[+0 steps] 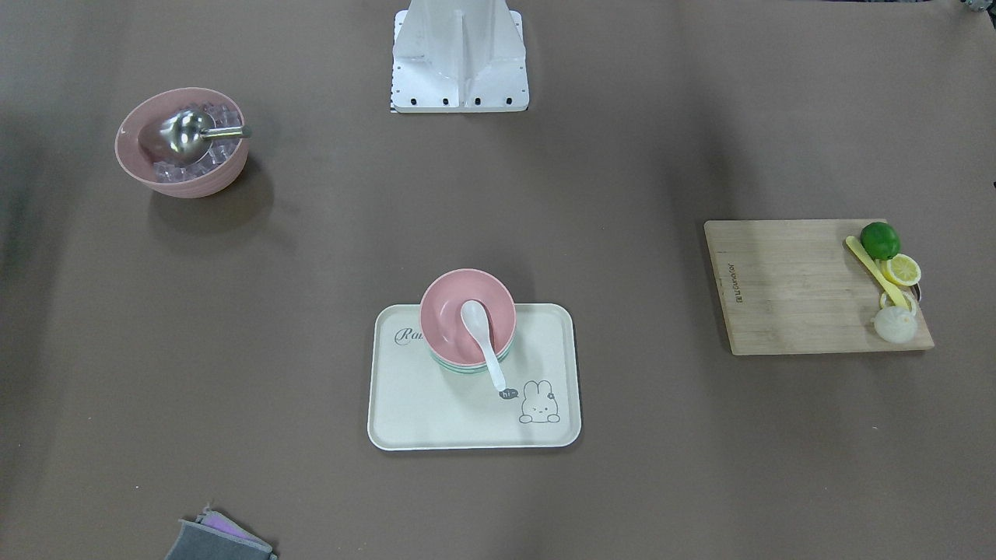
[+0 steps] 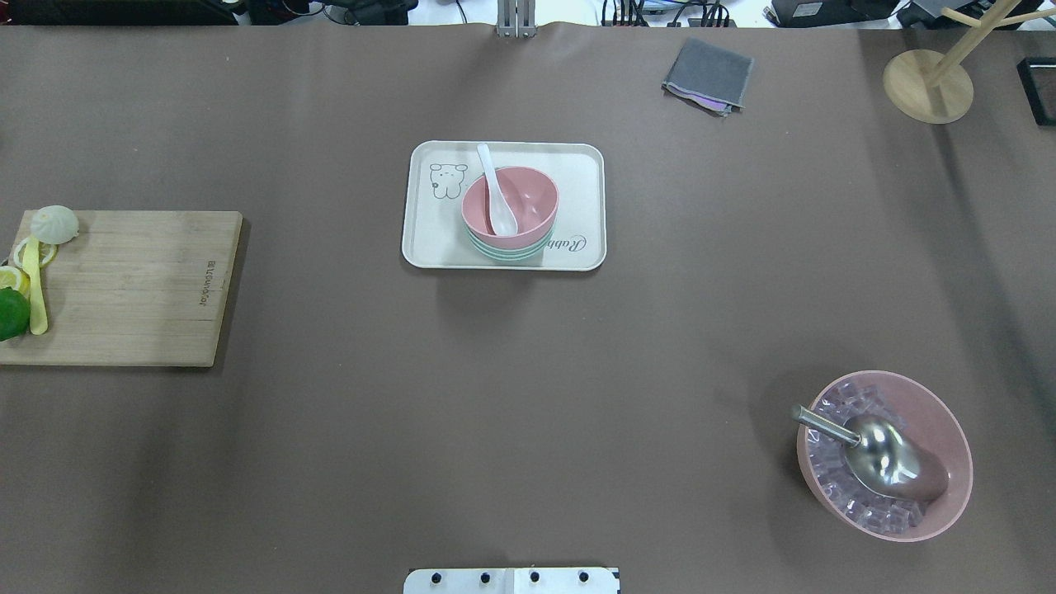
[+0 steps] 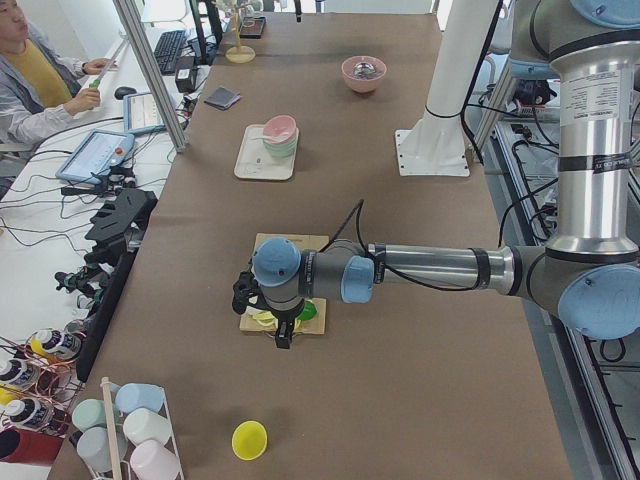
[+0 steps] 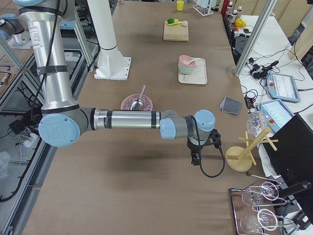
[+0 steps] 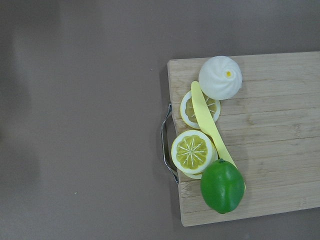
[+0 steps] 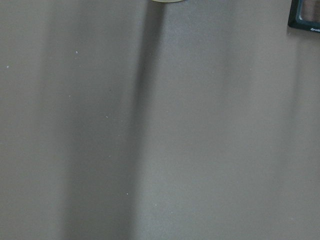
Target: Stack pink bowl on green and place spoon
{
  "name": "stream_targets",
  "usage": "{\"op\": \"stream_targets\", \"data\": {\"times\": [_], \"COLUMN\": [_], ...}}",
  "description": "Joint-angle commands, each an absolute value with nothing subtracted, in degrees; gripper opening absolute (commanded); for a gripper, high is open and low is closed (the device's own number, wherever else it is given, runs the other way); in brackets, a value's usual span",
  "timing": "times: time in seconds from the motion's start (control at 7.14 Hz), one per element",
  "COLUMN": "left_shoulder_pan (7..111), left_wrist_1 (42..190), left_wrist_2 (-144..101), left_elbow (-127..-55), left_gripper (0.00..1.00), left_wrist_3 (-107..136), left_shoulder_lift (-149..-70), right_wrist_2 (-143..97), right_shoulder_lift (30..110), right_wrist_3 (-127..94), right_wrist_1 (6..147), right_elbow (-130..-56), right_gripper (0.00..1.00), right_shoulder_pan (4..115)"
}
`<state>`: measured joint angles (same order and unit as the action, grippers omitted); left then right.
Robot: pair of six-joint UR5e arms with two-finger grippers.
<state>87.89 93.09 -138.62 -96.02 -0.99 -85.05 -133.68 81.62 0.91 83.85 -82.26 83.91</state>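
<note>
Middle of the table: a white tray [image 1: 420,412]. On it, the pink bowl [image 1: 455,311], sitting inside the green bowl [image 2: 505,252], with just a thin green edge peeking out under it. Inside the pink bowl, the white spoon [image 1: 482,342], round end down, handle leaning out over the rim toward the bunny picture. Far off at the table's left end, the left gripper [image 3: 284,338], hanging over the wooden board [image 1: 786,288] (a lime [image 5: 222,186] and lemon slices [image 5: 191,151] there). At the right end, the right gripper [image 4: 195,159], over bare table near a wooden stand [image 4: 240,159]. Cannot tell how wide the jaws are on either one.
</note>
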Motion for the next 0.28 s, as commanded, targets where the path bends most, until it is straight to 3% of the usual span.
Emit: {"op": "stream_targets", "data": {"times": [0.0, 0.14], "left_shoulder_pan": [87.8, 87.72], "left_wrist_1": [93.16, 93.16], "left_wrist_2": [-136.67, -136.76], "left_elbow": [-96.06, -96.15], "left_gripper": [0.98, 0.98], "left_wrist_3": [-0.97, -0.97], "left_shoulder_lift": [-85.17, -85.34], "right_wrist_2": [-134.47, -134.65], "right_shoulder_lift": [81.65, 81.65], "right_wrist_3": [0.88, 0.88], "right_wrist_1": [83.85, 83.85], "right_elbow": [-82.53, -82.62], "right_gripper": [1.0, 1.0], "right_shoulder_pan": [83.94, 83.94]}}
